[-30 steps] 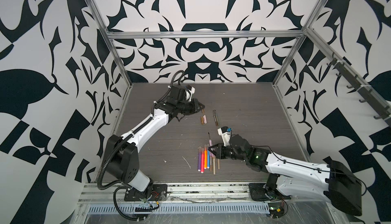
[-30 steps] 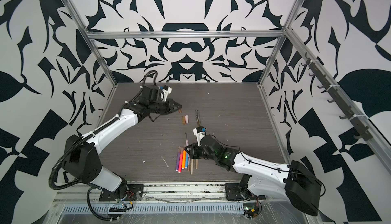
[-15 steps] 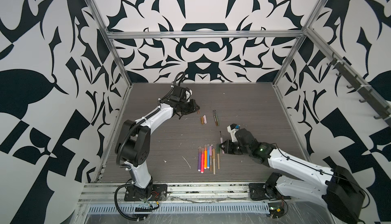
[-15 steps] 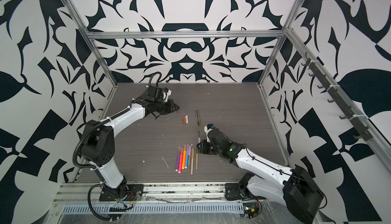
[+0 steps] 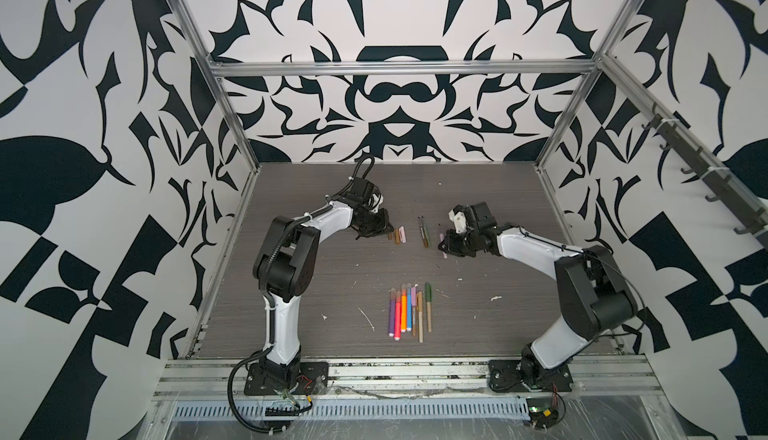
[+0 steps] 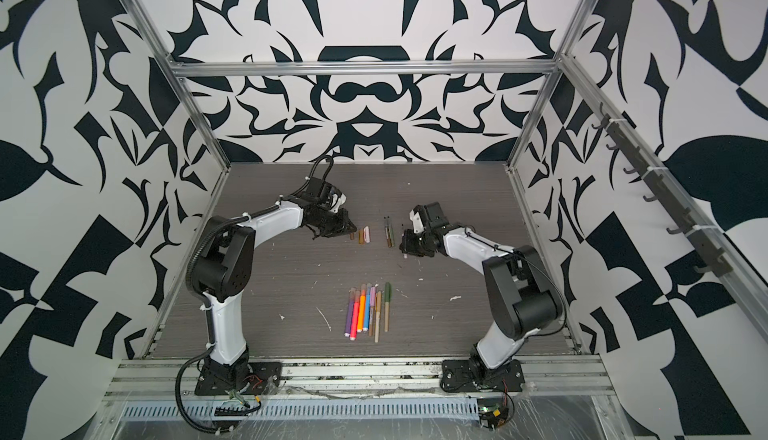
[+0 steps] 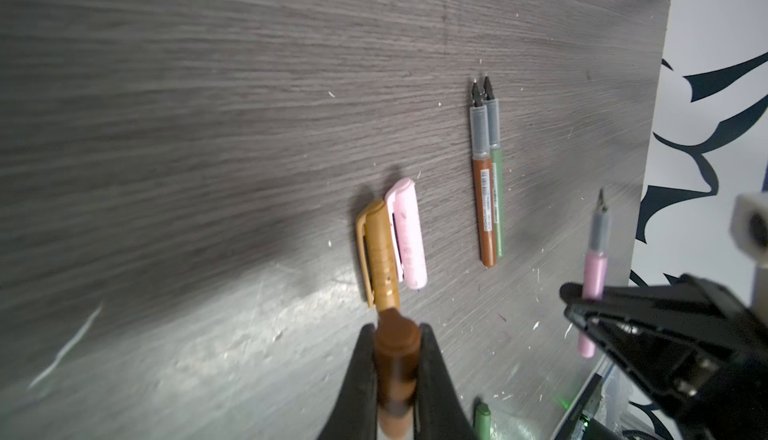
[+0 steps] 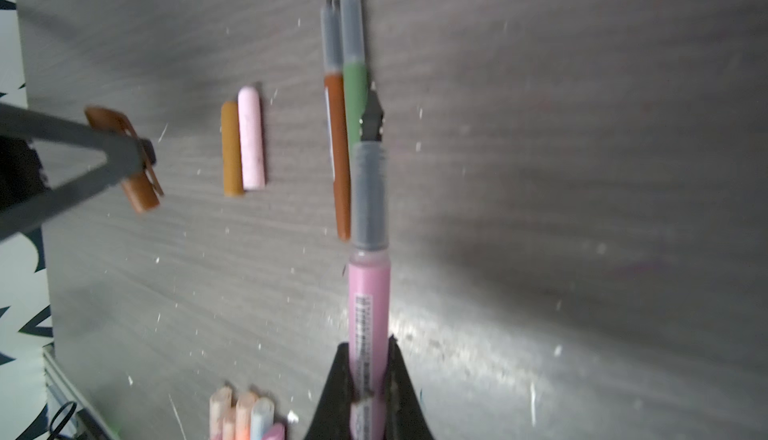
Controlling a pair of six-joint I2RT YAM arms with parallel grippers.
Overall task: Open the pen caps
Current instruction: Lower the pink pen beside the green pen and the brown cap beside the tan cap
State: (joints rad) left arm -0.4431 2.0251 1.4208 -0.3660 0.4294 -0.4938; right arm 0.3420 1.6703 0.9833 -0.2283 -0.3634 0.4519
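The left tool [image 7: 395, 334] is found closed on a brown cap [image 7: 395, 348], held just beside a tan cap [image 7: 378, 251] and a pink cap [image 7: 409, 234] lying together on the table [image 7: 208, 126]. The right tool [image 8: 369, 350] is clamped on an uncapped pink pen [image 8: 369, 292], near a brown pen [image 8: 340, 159] and a green pen [image 8: 355, 97] laid side by side, nibs bare. Capped pens [image 5: 409, 309] are noted in a row near the table's front

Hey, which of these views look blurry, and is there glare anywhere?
Right wrist view: motion blur smears the pink pen and the table. Left wrist view: sharper, but the close brown cap is soft and glare streaks the table beside it. Both top views: sharp, evenly lit.
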